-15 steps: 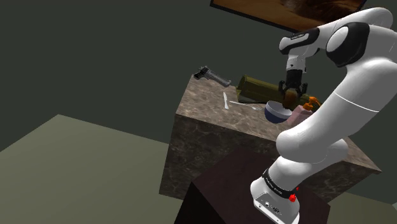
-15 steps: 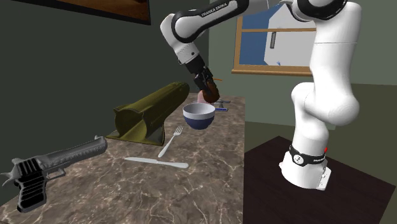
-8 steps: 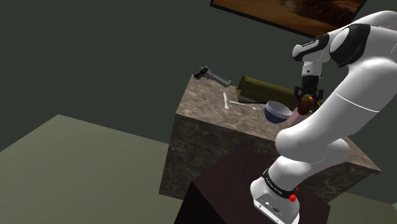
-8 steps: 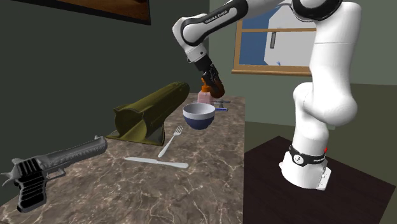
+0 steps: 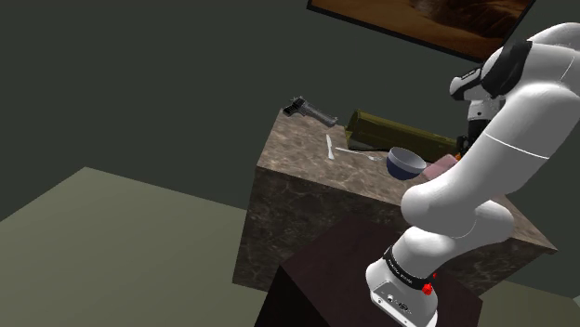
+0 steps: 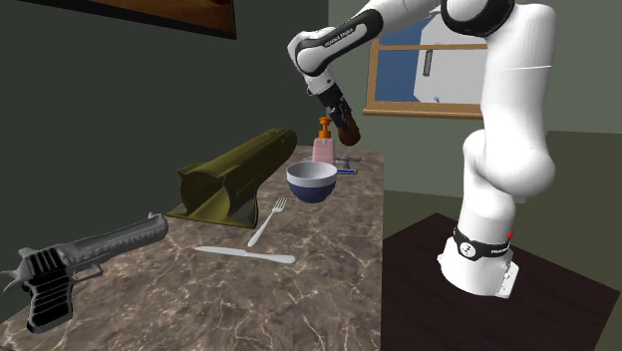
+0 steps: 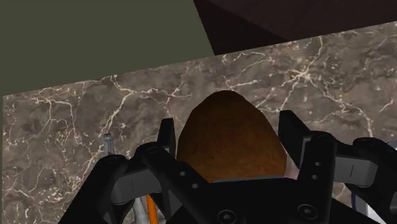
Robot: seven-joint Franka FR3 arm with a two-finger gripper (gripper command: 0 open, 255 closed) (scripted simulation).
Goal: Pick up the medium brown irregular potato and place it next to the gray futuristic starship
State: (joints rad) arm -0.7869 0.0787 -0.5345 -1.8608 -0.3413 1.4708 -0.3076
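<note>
Claw (image 7: 229,129) pinches rounded brown potato (image 7: 229,149) from both sides; I see it hanging above dark veined marble counter (image 7: 70,127), near pink pump bottle (image 6: 323,150).

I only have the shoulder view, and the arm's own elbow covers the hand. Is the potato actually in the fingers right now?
Observer: Yes. In the wrist view the brown potato sits clasped between the two black fingers.
Operator: Is it off the table, or resting on it?
Observer: Well off it. The second exterior view has the gripper in the air above the marble tabletop, higher than the orange pump of the pink bottle beside it.
Operator: What lies under it?
Observer: The wrist view shows marble beneath the potato, with the table's edge just beyond.
</note>
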